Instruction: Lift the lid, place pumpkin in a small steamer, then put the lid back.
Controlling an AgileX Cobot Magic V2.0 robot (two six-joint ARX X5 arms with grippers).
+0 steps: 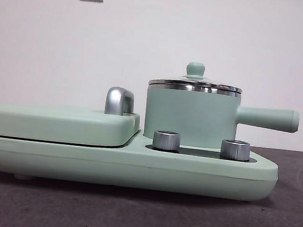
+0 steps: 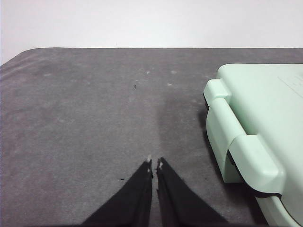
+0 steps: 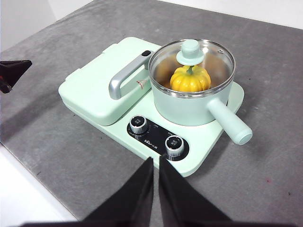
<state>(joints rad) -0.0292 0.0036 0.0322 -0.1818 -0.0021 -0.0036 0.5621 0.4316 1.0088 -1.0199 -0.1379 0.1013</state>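
The small steamer [image 1: 190,117] [image 3: 189,106], a mint-green pot with a long side handle, stands on the cooker base. Its glass lid [image 1: 195,83] [image 3: 191,59] with a mint knob sits squarely on the rim. Through the glass, in the right wrist view, the yellow-orange pumpkin [image 3: 190,79] rests inside the pot. My right gripper [image 3: 155,163] is shut and empty, raised above the table in front of the cooker's knobs. My left gripper [image 2: 155,164] is shut and empty, low over the bare grey mat beside the cooker's griddle end.
The flat mint-green griddle cover [image 1: 58,122] [image 3: 102,85] [image 2: 265,127] with a steel handle [image 1: 119,101] lies beside the pot. Two steel dials [image 1: 166,140] [image 1: 235,150] front the base. The other arm's dark tip [image 3: 12,73] shows at the right wrist picture's edge.
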